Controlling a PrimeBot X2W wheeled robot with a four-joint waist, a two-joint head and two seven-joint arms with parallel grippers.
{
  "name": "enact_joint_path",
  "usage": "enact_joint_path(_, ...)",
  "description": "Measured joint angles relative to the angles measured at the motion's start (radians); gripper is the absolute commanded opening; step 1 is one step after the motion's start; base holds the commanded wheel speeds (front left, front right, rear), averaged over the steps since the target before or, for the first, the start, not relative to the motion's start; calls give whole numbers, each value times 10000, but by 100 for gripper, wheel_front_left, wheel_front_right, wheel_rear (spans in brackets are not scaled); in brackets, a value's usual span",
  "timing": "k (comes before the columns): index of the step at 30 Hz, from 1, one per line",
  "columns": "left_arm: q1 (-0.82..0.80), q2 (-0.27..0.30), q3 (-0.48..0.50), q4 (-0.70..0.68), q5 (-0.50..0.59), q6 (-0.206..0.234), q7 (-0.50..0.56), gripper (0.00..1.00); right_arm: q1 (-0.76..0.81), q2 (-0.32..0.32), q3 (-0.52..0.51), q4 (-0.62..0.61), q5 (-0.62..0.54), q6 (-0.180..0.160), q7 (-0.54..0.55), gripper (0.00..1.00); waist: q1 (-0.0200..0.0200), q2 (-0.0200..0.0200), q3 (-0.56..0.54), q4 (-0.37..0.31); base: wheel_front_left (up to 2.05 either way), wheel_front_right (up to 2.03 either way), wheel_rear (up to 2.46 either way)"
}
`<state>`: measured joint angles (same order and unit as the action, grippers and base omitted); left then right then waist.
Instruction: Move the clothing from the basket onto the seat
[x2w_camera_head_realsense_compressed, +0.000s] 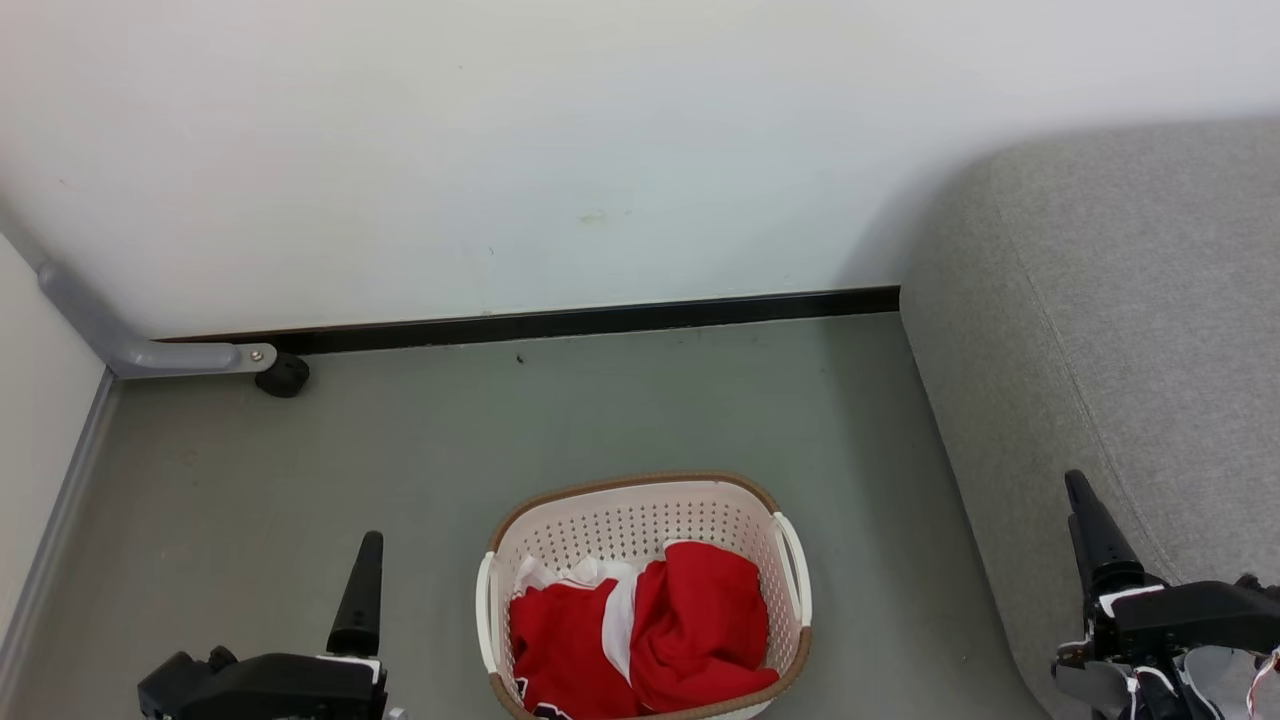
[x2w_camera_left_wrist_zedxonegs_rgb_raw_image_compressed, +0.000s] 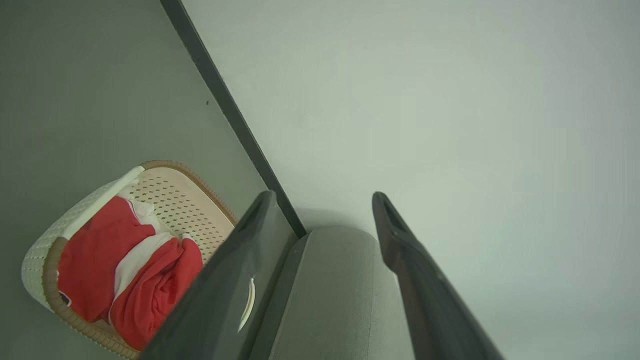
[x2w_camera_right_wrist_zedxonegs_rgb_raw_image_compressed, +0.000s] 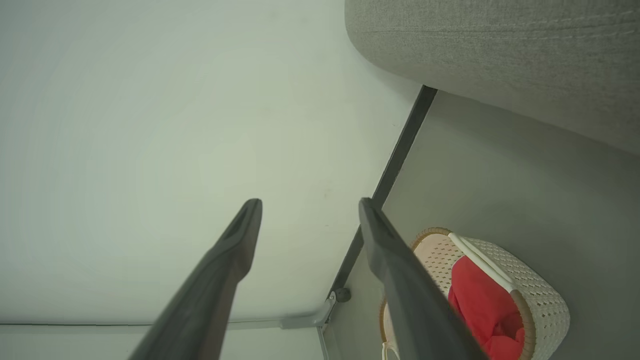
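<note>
red-and-white clothing (x2w_camera_head_realsense_compressed: 690, 630): crumpled inside basket | cream perforated basket (x2w_camera_head_realsense_compressed: 640, 520): upright on floor | grey sofa seat (x2w_camera_head_realsense_compressed: 1120, 330): right of basket

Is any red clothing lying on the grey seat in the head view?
No, the clothing lies in the basket on the floor, and the visible seat is bare.

The basket (x2w_camera_head_realsense_compressed: 640, 525) between the left gripper (x2w_camera_left_wrist_zedxonegs_rgb_raw_image_compressed: 324, 196) and the right gripper (x2w_camera_right_wrist_zedxonegs_rgb_raw_image_compressed: 308, 201) is perforated cream plastic, faintly glossy, with a brown woven-look rim. The clothing (x2w_camera_head_realsense_compressed: 690, 620) in it is soft matt cloth. Beside the right gripper, the seat (x2w_camera_head_realsense_compressed: 1130, 330) is coarse woven grey fabric. The floor (x2w_camera_head_realsense_compressed: 650, 410) looks smooth and matt.
</note>
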<state>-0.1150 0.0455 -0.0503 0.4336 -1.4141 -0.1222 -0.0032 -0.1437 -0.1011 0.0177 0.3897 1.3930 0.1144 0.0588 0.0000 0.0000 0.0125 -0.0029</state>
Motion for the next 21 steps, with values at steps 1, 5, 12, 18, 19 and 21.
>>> enact_joint_path(1, -40, 6, -27, 29, 69, 0, -6, 100, -30, -48, 88, 17, -100, 0, -19, 100, 0, 0, 1, 0, 0, 0, 0)
enact_joint_path(5, -120, 31, -148, 155, 616, 0, -178, 100, -170, -282, 512, 77, -558, 0, -176, 100, 0, 0, 6, 4, 0, 0, 0)
enact_joint_path(12, -304, 104, -399, 324, 1712, -6, -435, 100, -479, -708, 1438, 270, -1546, 0, -489, 100, 0, 1, 6, 20, 0, 0, 0)
enact_joint_path(18, -433, 186, -709, 447, 2752, 46, -621, 100, -765, -989, 2127, 500, -2408, 2, -872, 100, 0, 0, 3, 36, 0, 0, 0)
enact_joint_path(19, -455, 199, -771, 451, 2986, 90, -683, 100, -823, -1041, 2240, 552, -2564, 2, -940, 100, 0, 0, 2, 38, 0, 0, 0)
enact_joint_path(21, -472, 255, -920, 464, 3386, 92, -752, 100, -945, -1139, 2437, 671, -2823, 2, -1060, 100, 0, 0, 1, 40, 0, 0, 0)
